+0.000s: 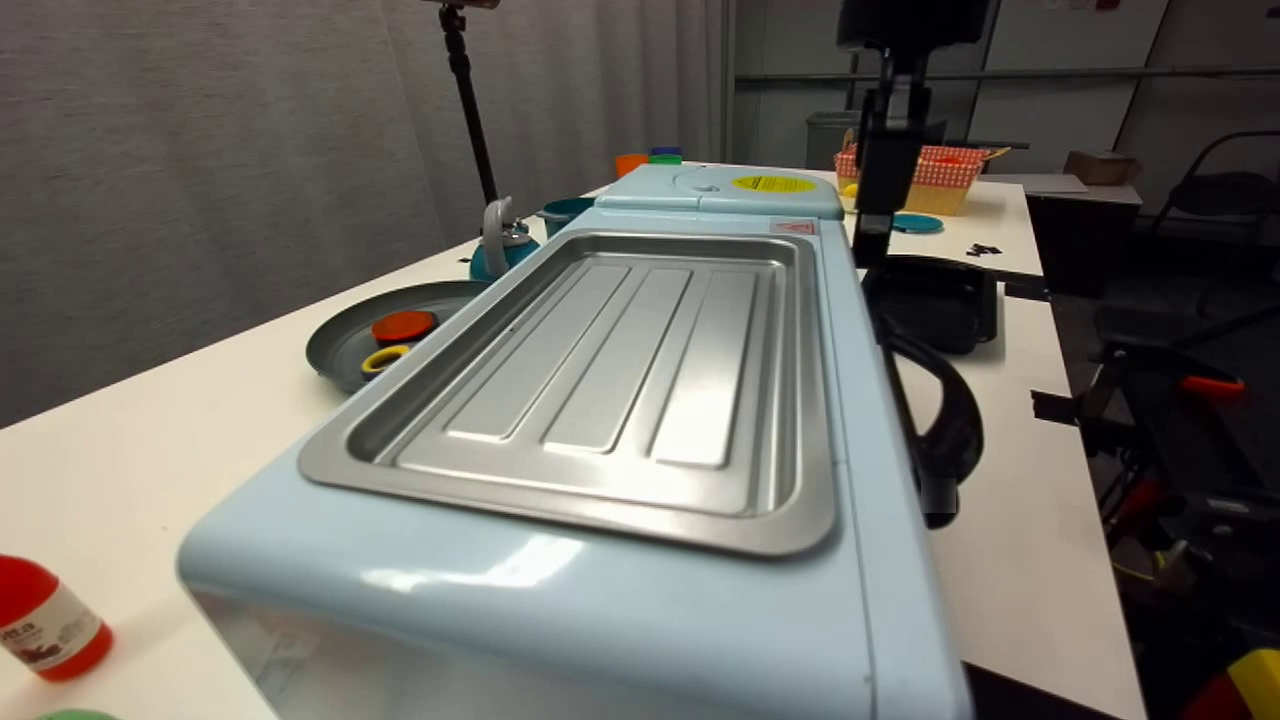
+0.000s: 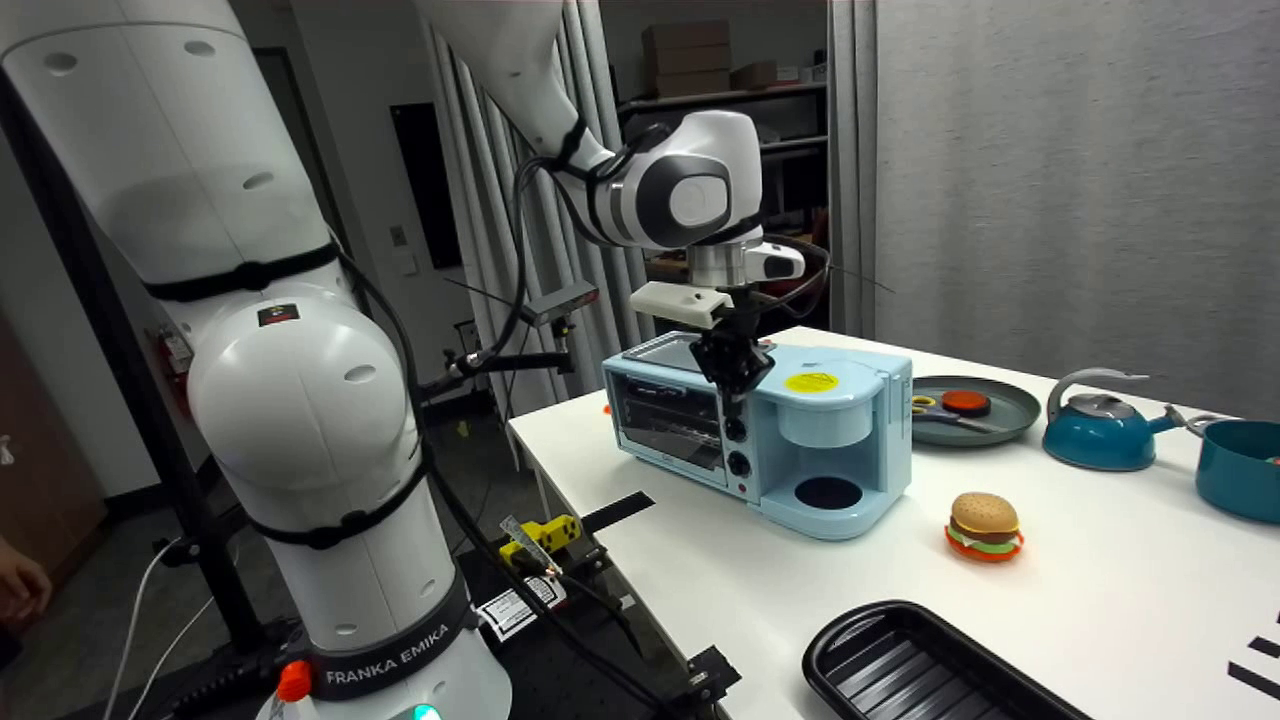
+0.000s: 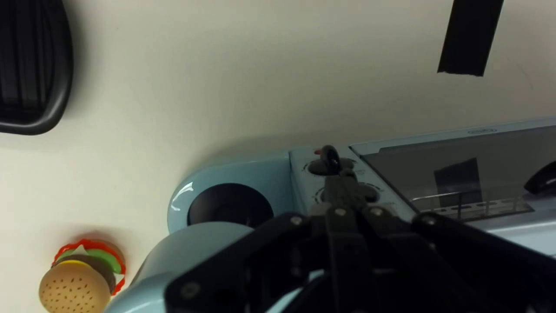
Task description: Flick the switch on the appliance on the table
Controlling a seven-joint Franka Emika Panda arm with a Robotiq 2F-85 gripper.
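The appliance is a pale blue box with rounded edges, seen in both exterior views (image 1: 700,612) (image 2: 860,368) and the wrist view (image 3: 269,174). A ribbed silver tray (image 1: 620,340) lies on top. It stands on the white table (image 2: 680,545). Its front panel has an upper black knob (image 2: 737,430) (image 3: 370,192), a lower black knob (image 2: 739,463) (image 3: 331,163) and a small red light (image 2: 743,489). My gripper (image 3: 343,178) (image 2: 735,400) points down, fingertips together, right at the upper knob and partly hiding it. I cannot tell whether they touch it.
A black handle (image 1: 950,425) sticks out from the appliance's glass door. A black ribbed tray (image 2: 930,670), a toy burger (image 2: 984,525), a grey pan (image 2: 975,432), a blue kettle (image 2: 1105,432) and a teal pot (image 2: 1240,470) stand around it. A red bottle (image 1: 50,620) is beyond one end.
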